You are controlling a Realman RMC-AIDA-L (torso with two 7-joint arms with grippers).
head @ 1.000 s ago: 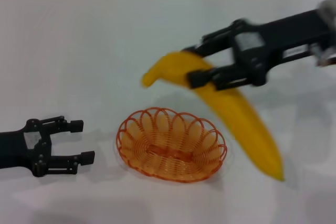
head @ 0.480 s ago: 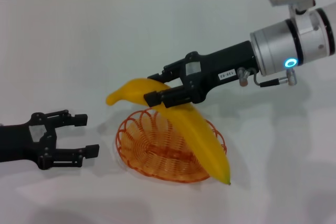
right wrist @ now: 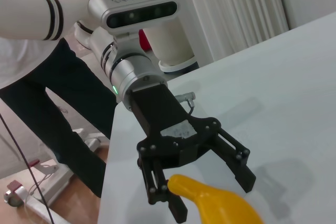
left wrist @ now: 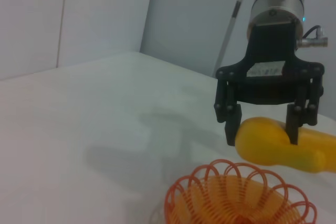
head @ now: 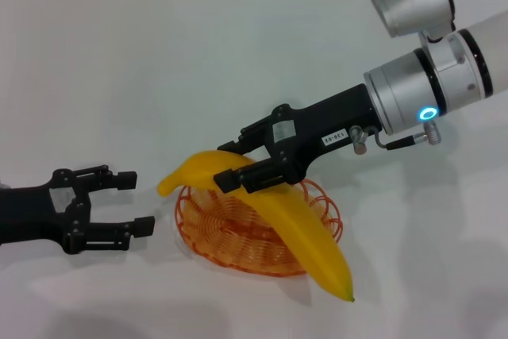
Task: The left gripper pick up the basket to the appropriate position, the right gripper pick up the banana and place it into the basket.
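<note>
The yellow banana point(head: 298, 228) hangs slanted across the orange wire basket point(head: 208, 236), both ends reaching past its rim. My right gripper point(head: 230, 166) is shut on the banana near its stem end. In the left wrist view the banana point(left wrist: 273, 148) sits a little above the basket point(left wrist: 236, 198), clamped by the right gripper point(left wrist: 262, 129). My left gripper point(head: 135, 202) stands open and holds nothing, above the table just left of the basket. The right wrist view shows the banana's tip point(right wrist: 220, 203) with the left arm behind it.
The white table point(head: 119, 77) stretches back to a wall. A person in dark trousers point(right wrist: 68, 129) stands beyond the table's edge behind the left arm. A shadow lies on the table right of the basket.
My right gripper has carried the banana left and down until it lies over the basket. The left gripper has crept slightly toward the basket and stays open.
</note>
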